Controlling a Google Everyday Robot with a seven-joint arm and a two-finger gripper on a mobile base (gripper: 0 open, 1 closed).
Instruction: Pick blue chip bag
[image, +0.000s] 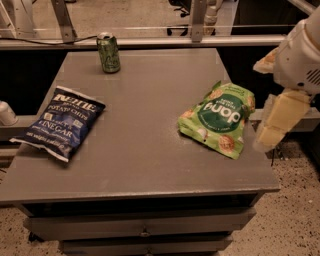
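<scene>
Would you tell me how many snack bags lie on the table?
2: the blue chip bag at the left edge, the green bag on the right. The hand hangs right of it.

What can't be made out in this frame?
Camera view, all of it:
Gripper, right of the table beside the green bag: its arm is cut off by the right edge.
Can: label too blurred to read.
Blue bag: small print too small.
White object, far left: cut off by the edge.
</scene>
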